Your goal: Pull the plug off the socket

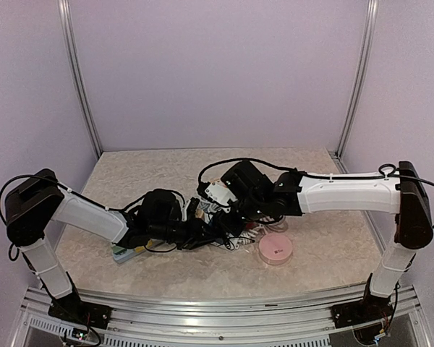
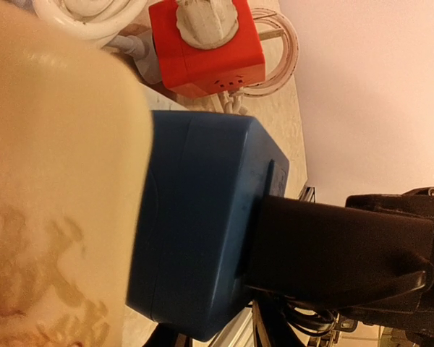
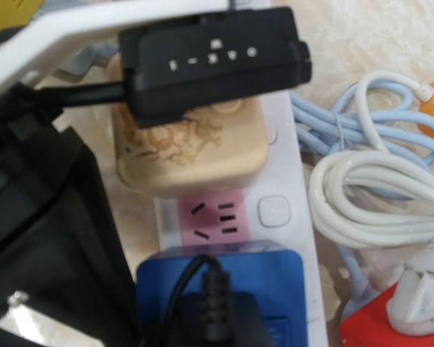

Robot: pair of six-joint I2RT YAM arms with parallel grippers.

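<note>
A white power strip (image 3: 286, 170) lies on the table with a blue socket block (image 3: 275, 278) seated on it. A black plug (image 3: 217, 322) with a ribbed cord sits in that block. In the left wrist view the plug (image 2: 311, 253) sticks out of the blue block (image 2: 202, 217) to the right. My left gripper (image 1: 197, 235) comes in low from the left and is part open beside the blue block; only dark tips show under the block's edge. My right gripper (image 1: 235, 215) reaches down from the right onto the black plug, its fingers largely hidden.
A cream adapter (image 3: 188, 155) sits on the strip beyond a free pink socket (image 3: 213, 217). Coiled white and pale-blue cables (image 3: 376, 195) and a red cube (image 2: 210, 50) holding a white plug lie alongside. A pink disc (image 1: 275, 249) sits near the front.
</note>
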